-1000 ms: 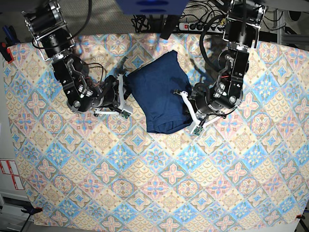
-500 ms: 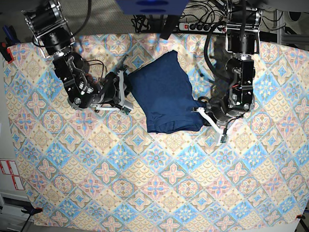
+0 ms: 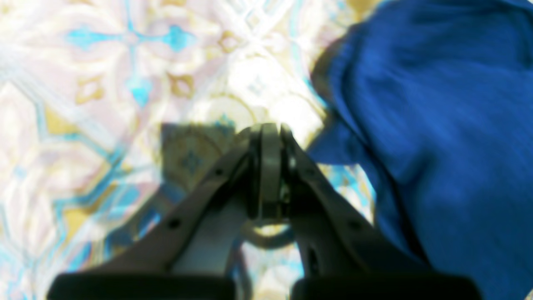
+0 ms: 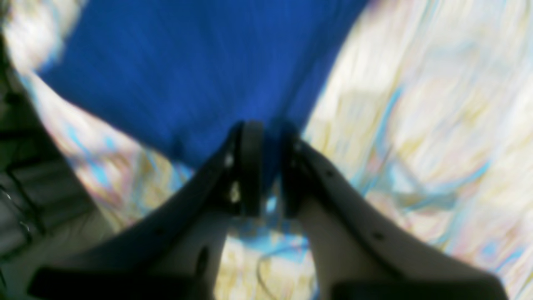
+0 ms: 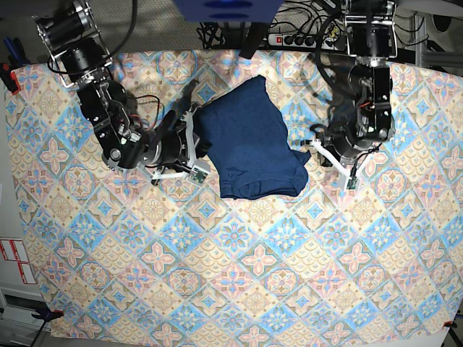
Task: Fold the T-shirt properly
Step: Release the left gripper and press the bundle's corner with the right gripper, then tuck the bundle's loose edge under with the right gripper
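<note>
Shirt: dark navy, bunched into a compact, slanted shape in the upper middle of the base view [image 5: 249, 137], with a little pointed bit sticking out on its right
Shirt's lower end: a crosswise crease with a flap below it, kinda rumpled
Left gripper: fingers together [image 3: 270, 171], nothing I can see in them, over bare cloth just off the shirt's right side
Right gripper: a narrow gap between the fingers [image 4: 270, 171], right over the shirt's edge; can't tell if it's touching, too blurry
In the way: the right gripper covers a bit of the shirt's left edge in the base view
Arms: right one [image 5: 108, 108] in the upper left, left one [image 5: 372, 94] in the upper right, both black and silver
Underneath: pastel tile-pattern tablecloth [image 5: 217, 289], pretty much the whole frame
Lower left: white panel with red lines [image 5: 16, 260] at the frame edge, dark gear [image 5: 32, 311] below it
Top middle: some blue thing [image 5: 228, 10], cut off by the frame
</note>
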